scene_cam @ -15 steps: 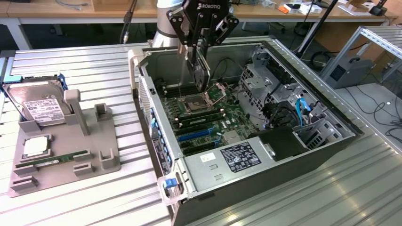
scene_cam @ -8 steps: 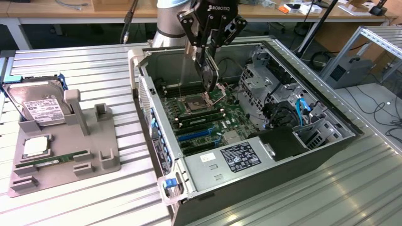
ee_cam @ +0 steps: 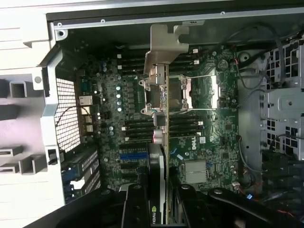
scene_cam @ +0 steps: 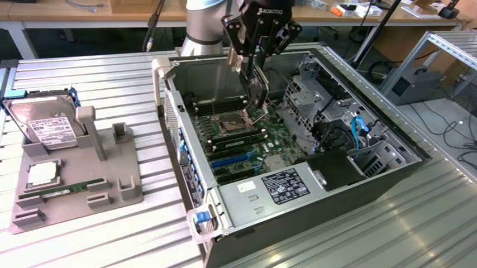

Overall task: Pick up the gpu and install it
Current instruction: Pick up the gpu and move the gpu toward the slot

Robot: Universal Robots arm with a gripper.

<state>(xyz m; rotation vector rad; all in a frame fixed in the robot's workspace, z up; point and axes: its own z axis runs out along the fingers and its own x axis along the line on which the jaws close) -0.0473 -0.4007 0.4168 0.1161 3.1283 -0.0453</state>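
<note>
My gripper (scene_cam: 253,58) hangs over the open computer case (scene_cam: 186,167) and is shut on the gpu (scene_cam: 257,89), a thin green card held on edge above the motherboard (scene_cam: 246,142). In the wrist view the gpu (ee_cam: 163,118) runs away from my gripper (ee_cam: 159,192), its black fan cooler between the fingers and its silver end bracket (ee_cam: 164,45) pointing toward the case's far wall. The card sits over the CPU socket (ee_cam: 178,92) area, apart from the board. The blue expansion slot (scene_cam: 234,160) lies nearer the case's rear.
A grey holder (scene_cam: 75,178) on the exterior view's left carries a silver hard drive (scene_cam: 48,125), a CPU chip (scene_cam: 43,173) and a memory stick (scene_cam: 63,190). Drive cages (scene_cam: 320,100) and blue cables (scene_cam: 358,131) fill the case's right side.
</note>
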